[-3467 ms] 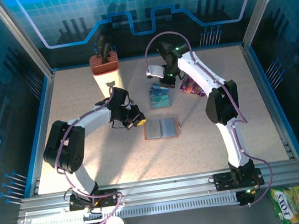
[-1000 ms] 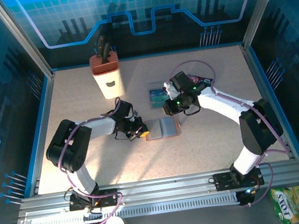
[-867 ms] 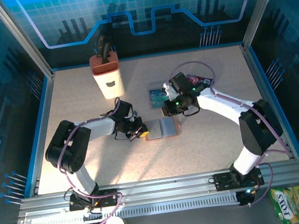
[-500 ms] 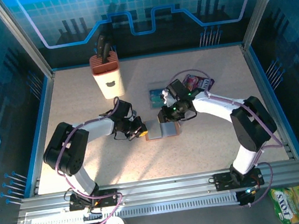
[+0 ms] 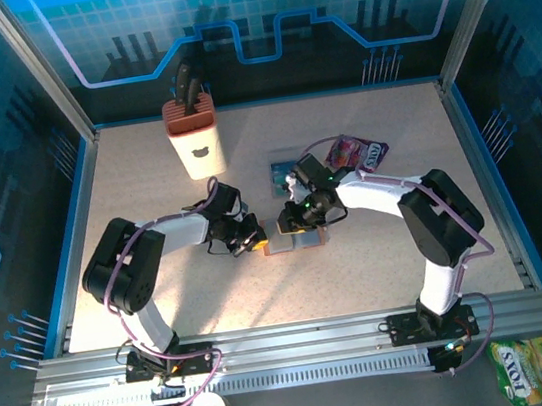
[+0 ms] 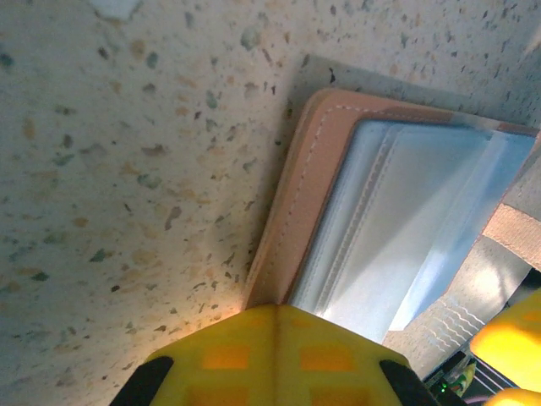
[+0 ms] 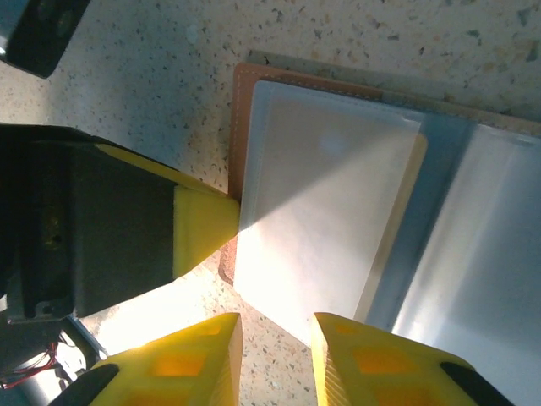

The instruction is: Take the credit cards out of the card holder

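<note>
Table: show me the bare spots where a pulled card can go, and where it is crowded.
Free: the near strip between card holder and arm bases; the far right corner beyond the snack packet. Crowded: the centre, where left gripper and right gripper meet at the card holder, credit cards just behind.

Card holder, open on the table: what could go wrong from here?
The left gripper, shut, presses only the rim of the card holder; it could slip, and the holder would slide. The right gripper, slightly open at the pocket edge, may pinch the pocket rather than a card.
</note>
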Robot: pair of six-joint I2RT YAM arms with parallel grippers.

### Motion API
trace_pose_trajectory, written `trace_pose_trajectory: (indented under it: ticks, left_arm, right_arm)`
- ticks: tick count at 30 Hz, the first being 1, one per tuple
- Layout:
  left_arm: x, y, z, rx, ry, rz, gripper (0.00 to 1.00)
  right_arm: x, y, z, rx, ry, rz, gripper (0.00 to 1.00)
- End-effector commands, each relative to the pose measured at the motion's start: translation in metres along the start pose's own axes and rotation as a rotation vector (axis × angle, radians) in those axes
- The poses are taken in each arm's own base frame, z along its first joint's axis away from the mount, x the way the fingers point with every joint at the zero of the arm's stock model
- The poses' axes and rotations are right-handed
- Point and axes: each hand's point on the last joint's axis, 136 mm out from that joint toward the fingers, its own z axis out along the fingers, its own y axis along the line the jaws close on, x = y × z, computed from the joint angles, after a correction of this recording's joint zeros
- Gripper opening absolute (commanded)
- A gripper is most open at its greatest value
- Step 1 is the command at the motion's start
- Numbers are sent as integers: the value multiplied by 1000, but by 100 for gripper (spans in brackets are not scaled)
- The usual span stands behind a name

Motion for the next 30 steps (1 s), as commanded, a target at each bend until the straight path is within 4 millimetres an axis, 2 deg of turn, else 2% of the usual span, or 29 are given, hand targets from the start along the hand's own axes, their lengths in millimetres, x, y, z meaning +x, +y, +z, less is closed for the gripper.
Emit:
trace_pose_trajectory:
  ticks: [1,20,30]
  left_arm:
    - [9,19,6,-63,36,-10,4]
    - [5,18,3,-71,33,-7,4]
    - [5,21,4,-72,33,-13,4]
  right_arm:
    - [-2,9,9,-21,22,11,30]
    - [-6,10,22,-45,32,43,31]
    - [-4,2,23,-9,31,47,31]
